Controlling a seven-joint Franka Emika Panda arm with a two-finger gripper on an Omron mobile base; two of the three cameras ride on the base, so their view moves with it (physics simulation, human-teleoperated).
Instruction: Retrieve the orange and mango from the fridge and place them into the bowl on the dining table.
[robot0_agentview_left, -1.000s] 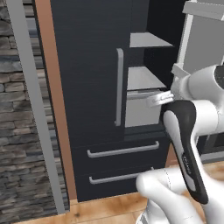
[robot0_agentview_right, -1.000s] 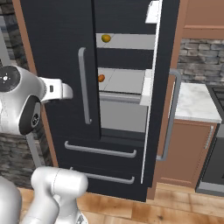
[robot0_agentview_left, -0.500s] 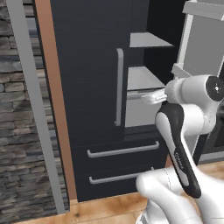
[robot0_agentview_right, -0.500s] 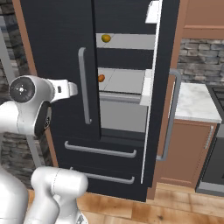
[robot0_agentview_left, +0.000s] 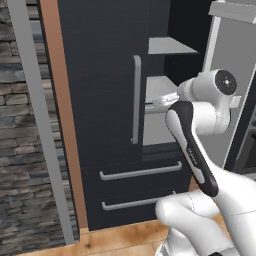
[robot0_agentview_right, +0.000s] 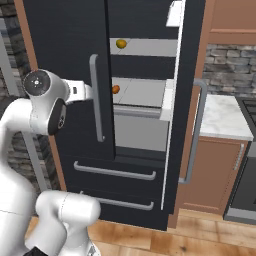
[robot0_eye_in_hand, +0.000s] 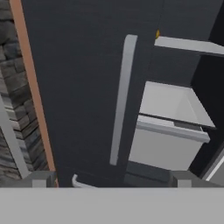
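On fridge shelves: 1 mango, 1 orange; end effector spread, holding nothing.

Arm raised, elbow bent, pincer wide open

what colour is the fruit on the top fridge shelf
Yellow-green with an orange blush: the mango, clearest in the right base view.

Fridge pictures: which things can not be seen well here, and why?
- Mango: too small in the right base view to show fine detail.
- Orange: right base view, partly behind the closed door's edge.
- Fridge top: cut off by the upper edge, left base view.
- Tool: hand view, fingertips barely rise above the bottom.
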